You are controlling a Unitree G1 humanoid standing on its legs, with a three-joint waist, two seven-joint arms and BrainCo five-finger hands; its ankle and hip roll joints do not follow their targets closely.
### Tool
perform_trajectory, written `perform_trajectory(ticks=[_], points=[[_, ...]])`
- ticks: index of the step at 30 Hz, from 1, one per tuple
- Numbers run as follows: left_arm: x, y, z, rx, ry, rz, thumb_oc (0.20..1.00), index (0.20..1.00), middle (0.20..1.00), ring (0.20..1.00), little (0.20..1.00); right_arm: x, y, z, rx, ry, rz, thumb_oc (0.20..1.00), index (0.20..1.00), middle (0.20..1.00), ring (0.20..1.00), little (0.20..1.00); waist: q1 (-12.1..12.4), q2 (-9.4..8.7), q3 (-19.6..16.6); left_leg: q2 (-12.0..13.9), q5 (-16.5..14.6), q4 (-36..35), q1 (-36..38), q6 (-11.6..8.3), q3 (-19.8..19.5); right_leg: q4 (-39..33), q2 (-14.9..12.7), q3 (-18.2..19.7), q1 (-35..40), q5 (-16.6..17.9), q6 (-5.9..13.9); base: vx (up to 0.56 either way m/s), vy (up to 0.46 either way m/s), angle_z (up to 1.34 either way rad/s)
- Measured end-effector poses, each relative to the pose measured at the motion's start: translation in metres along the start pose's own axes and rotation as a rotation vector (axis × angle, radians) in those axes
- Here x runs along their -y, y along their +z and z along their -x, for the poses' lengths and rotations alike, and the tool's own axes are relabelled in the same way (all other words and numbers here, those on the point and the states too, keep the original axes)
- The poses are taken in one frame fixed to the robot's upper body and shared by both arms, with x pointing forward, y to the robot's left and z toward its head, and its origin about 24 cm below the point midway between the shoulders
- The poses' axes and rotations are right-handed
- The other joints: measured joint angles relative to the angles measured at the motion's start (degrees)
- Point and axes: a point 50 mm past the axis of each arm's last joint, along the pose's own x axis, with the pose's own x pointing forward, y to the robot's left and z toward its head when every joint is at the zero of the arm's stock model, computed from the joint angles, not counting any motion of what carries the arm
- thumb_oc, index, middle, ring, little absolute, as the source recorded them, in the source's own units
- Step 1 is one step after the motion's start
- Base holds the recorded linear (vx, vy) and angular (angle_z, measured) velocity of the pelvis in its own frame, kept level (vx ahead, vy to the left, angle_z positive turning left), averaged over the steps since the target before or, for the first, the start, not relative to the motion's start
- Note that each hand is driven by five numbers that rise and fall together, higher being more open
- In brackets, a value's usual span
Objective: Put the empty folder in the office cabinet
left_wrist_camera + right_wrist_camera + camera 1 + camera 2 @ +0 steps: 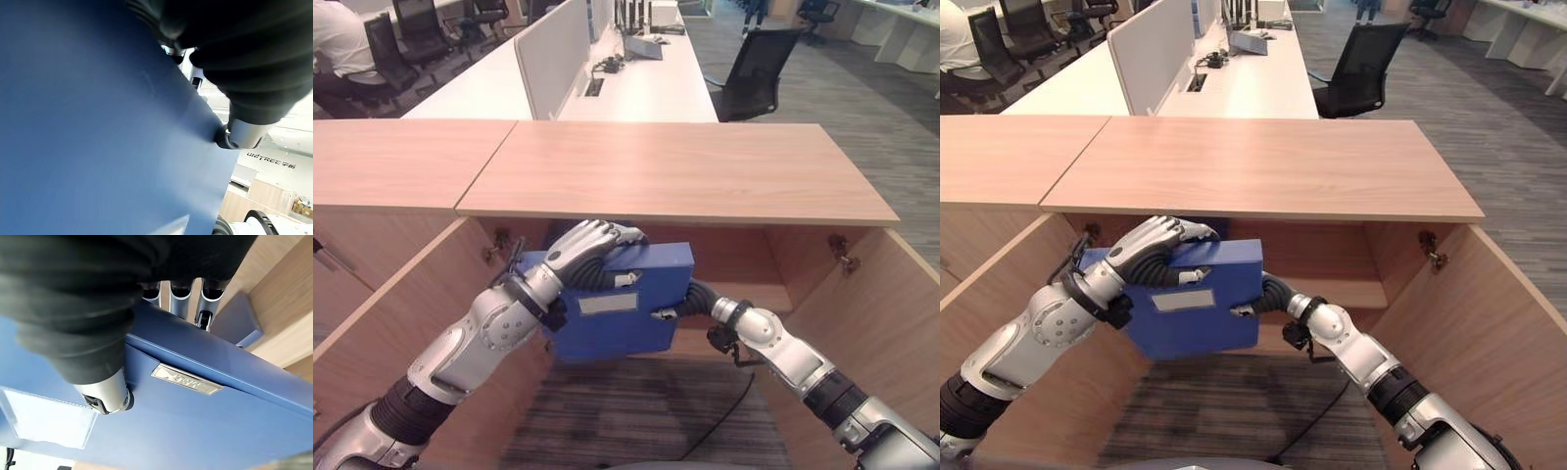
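Note:
A blue folder [626, 323] with a white label pocket hangs slightly tilted in the mouth of the open wooden cabinet [675, 171], just below its top board. My left hand [587, 250] lies over the folder's upper left edge with its fingers curled round it. My right hand [1268, 292] grips the folder's right end: in the right wrist view its thumb [105, 389] presses on the front cover by the label, and its fingers [205, 308] reach round the back. The left wrist view has the folder's blue cover [98, 122] right against my hand's cover.
Both cabinet doors stand open, one at the left [401, 304] and one at the right [891, 323]. A shelf [754, 294] shows inside behind the folder. Beyond are white desks with dividers, a black office chair [759, 69] and a seated person [337, 49] at the far left.

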Motion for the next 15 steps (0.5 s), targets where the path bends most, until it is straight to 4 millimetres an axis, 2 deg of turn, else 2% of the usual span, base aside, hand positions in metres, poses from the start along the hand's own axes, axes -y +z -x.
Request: perform_trajectory(ticks=[5,8,9,10,11,12,15], points=[[0.0,0.001,-0.002,0.009,0.001,-0.017,0.2,0.2,0.2,0.2,0.2,-0.001,-0.001,0.001,-0.002,0.008,-0.046,0.2,0.2,0.2,0.2,0.2,-0.2,-0.03,-0.4,0.0,0.0,-0.03,0.05,0.0,0.03,0.0,-0.02,0.04,0.01,-0.09,0.14,-0.02,-0.001,0.0],[0.001,0.001,-0.003,0.008,-0.003,-0.011,0.2,0.2,0.2,0.2,0.2,-0.008,-0.007,0.004,-0.006,0.008,-0.14,0.2,0.2,0.2,0.2,0.2,-0.12,-0.01,-0.42,-0.01,0.03,0.05,-0.01,0.01,0.03,0.1,-0.04,0.03,-0.06,-0.06,0.11,-0.01,-0.001,0.0],[0.002,0.0,-0.002,0.002,-0.005,-0.01,0.391,0.391,0.391,0.391,0.391,-0.01,-0.008,0.004,-0.008,0.012,-0.155,0.2,0.2,0.2,0.2,0.2,-0.13,0.02,-0.43,-0.01,0.03,0.05,-0.01,0.0,0.02,0.12,-0.05,0.02,-0.05,-0.06,0.11,0.0,0.0,0.0],[0.002,0.0,-0.002,0.0,-0.006,-0.009,1.0,1.0,1.0,1.0,1.0,-0.012,-0.01,0.004,-0.009,0.014,-0.188,0.2,0.2,0.2,0.2,0.2,-0.13,0.04,-0.45,-0.01,0.03,0.03,0.0,0.01,0.02,0.11,-0.05,0.03,-0.04,-0.08,0.14,0.0,0.0,0.0],[0.002,-0.001,-0.002,-0.001,-0.005,-0.007,1.0,1.0,1.0,1.0,1.0,-0.014,-0.012,0.005,-0.011,0.013,-0.205,0.2,0.2,0.2,0.2,0.2,-0.12,0.03,-0.46,-0.01,0.03,0.03,0.0,0.01,0.01,0.11,-0.05,0.03,-0.04,-0.09,0.16,0.0,0.0,0.0],[0.004,-0.002,-0.004,-0.007,0.018,0.074,1.0,1.0,1.0,1.0,1.0,-0.023,-0.02,0.01,-0.021,0.01,-0.292,0.2,0.2,0.2,0.2,0.2,0.1,0.13,-0.61,0.0,0.04,-0.09,0.04,0.0,-0.02,0.2,-0.06,-0.04,-0.04,-0.15,0.21,0.03,-0.008,0.01],[0.003,0.017,-0.012,0.104,0.127,0.266,1.0,1.0,1.0,1.0,1.0,-0.052,-0.034,0.007,-0.06,0.055,-0.485,0.2,0.2,0.2,0.2,0.2,0.15,0.14,-0.61,-0.04,0.04,-0.09,0.02,0.0,-0.04,0.27,-0.08,-0.04,-0.08,-0.15,0.21,0.0,0.0,0.0]])
